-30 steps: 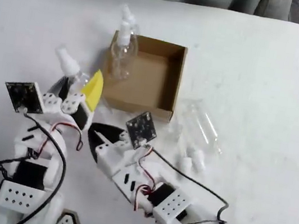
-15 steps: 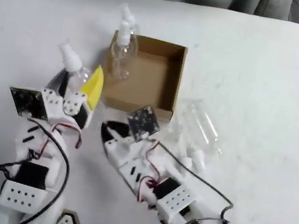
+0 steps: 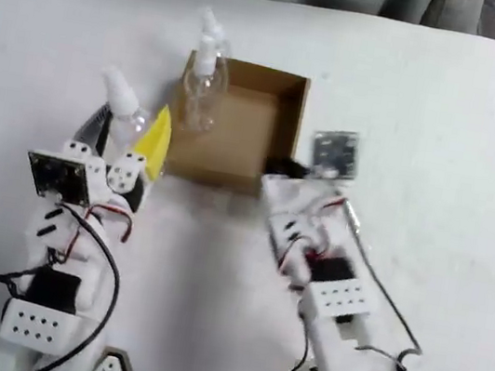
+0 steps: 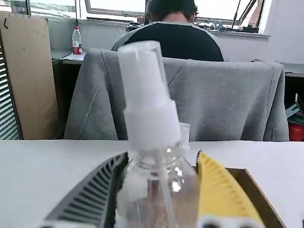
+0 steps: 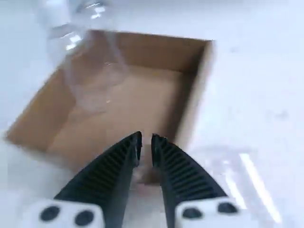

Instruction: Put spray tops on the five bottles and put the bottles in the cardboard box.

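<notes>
The left gripper pinches a clear bottle with a white spray top between its grey and yellow fingers. The right gripper has its black fingers almost pressed together. The cardboard box sits just past their tips.

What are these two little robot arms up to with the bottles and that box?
They are packing spray bottles. The left gripper is clamped on a spray-topped bottle beside the cardboard box. Two more bottles lie in the box, their tops poking over the rim. The right gripper, shut and empty, sits at the box's near edge.
</notes>
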You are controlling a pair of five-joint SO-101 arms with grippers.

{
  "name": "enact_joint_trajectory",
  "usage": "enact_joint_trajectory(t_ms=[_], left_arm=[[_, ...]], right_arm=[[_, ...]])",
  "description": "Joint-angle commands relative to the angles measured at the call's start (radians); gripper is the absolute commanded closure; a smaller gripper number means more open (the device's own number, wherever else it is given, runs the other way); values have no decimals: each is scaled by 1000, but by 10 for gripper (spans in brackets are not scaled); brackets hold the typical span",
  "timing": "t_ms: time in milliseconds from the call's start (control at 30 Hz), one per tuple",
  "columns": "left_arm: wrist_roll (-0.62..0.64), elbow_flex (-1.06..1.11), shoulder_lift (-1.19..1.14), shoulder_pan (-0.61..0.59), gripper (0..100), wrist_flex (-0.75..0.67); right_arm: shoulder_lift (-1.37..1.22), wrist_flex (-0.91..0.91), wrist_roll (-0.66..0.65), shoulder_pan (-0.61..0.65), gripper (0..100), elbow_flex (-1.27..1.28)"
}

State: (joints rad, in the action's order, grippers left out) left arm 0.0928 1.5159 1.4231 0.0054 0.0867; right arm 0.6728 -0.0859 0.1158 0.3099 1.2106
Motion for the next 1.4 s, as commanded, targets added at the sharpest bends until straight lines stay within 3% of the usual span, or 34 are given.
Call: enact_joint_trajectory(t_ms=[0,167,500,800,967,1367], left_arm=[[-31,-112,19,-12,980,-48],[-31,-176,19,-1,980,-49],[-31,-370,-1,5,980,-48],[-14,-624,-374,15,980,-44],[38,-626,-524,48,980,-54],[44,-623,-816,61,980,-258]], right_arm=[[-5,-35,-15,-159,981,-95],[-38,-31,-17,-193,981,-101],[-369,-12,-28,-283,982,-308],[-458,-12,-29,-320,982,-377],[-460,-5,-28,-335,982,-379],[-461,-4,-29,-337,982,-379]])
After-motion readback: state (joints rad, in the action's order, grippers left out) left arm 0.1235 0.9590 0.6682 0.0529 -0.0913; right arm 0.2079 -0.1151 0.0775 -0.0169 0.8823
